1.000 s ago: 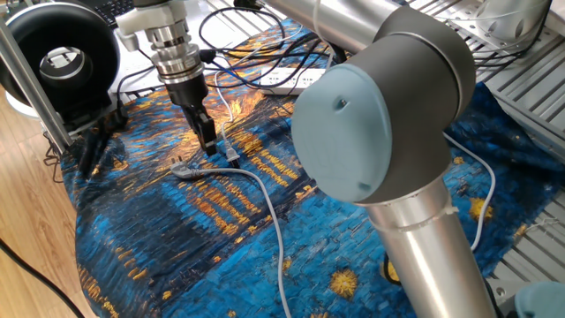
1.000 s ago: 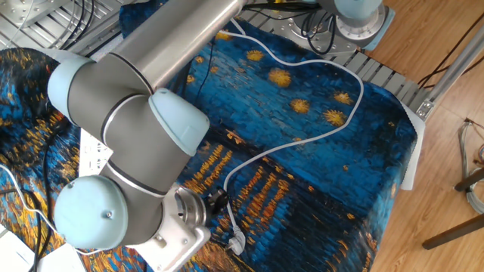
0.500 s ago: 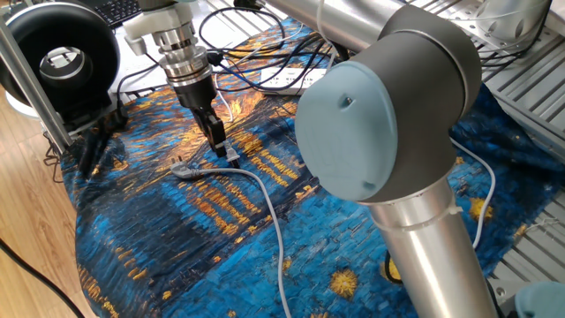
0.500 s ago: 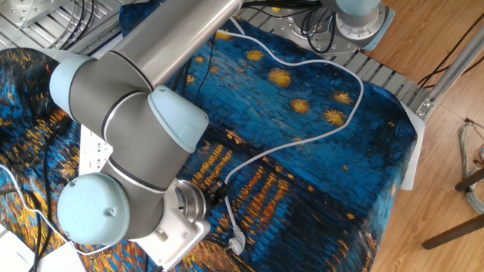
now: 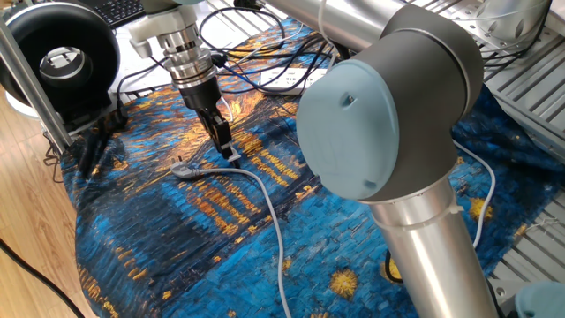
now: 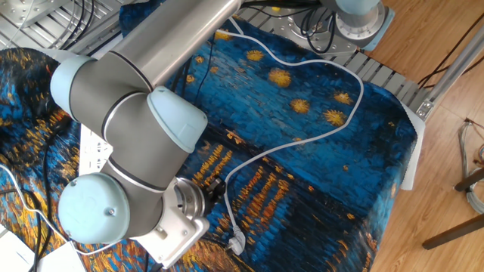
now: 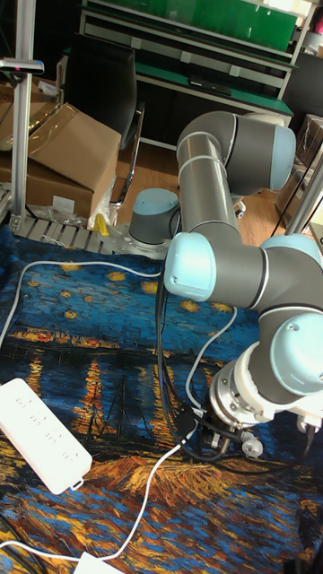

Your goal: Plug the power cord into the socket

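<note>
The power cord is a thin white cable [image 5: 228,108] ending in a small pale plug [image 5: 234,159] that lies on the blue patterned cloth. My gripper [image 5: 226,148] points down with its dark fingertips right beside this plug, on its left, close to the cloth. From this side the fingers overlap, so their gap does not show. In the tall fixed view the gripper [image 7: 213,429] is a dark cluster under the wrist. The socket [image 7: 40,438], a long white power strip, lies flat some way off; the arm partly covers the socket [image 5: 284,81] at the back.
A thicker grey cable [image 5: 265,205] with a grey plug [image 5: 184,170] lies just left of my fingers and shows as a long loop [image 6: 333,72]. Black cables [image 5: 256,51] tangle at the back. A black round device [image 5: 62,55] stands at the left edge.
My gripper has slid a little to the right, closing in on the small pale plug. The plug and both cables have stayed about where they were.
</note>
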You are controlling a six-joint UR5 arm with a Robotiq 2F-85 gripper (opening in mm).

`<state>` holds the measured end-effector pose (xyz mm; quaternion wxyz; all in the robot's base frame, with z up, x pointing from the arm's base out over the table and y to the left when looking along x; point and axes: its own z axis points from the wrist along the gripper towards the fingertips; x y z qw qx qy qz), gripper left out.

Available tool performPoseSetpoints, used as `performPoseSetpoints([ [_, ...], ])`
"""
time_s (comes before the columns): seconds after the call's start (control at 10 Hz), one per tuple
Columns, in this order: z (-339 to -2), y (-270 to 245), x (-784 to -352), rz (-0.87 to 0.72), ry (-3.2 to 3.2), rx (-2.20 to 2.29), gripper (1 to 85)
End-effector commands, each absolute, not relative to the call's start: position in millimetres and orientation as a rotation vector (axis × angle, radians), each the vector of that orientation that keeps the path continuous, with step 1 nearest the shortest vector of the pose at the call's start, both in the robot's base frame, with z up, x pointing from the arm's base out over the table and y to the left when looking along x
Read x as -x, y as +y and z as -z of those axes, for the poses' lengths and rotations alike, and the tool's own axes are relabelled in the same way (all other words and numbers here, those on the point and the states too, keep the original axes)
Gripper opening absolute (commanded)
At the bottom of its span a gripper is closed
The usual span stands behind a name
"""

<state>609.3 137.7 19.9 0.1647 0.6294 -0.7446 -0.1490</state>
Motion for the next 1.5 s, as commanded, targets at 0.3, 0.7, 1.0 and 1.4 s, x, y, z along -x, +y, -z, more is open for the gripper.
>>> performPoseSetpoints([
  [0.3,-19,139,-610,0.456,-2.132,-1.790,34.3],
  [0.7,-21,137,-610,0.467,-2.126,-1.787,34.0],
  [1.0,-20,131,-613,0.439,-2.121,-1.790,34.0],
  [1.4,-22,129,-610,0.451,-2.095,-1.797,36.7],
])
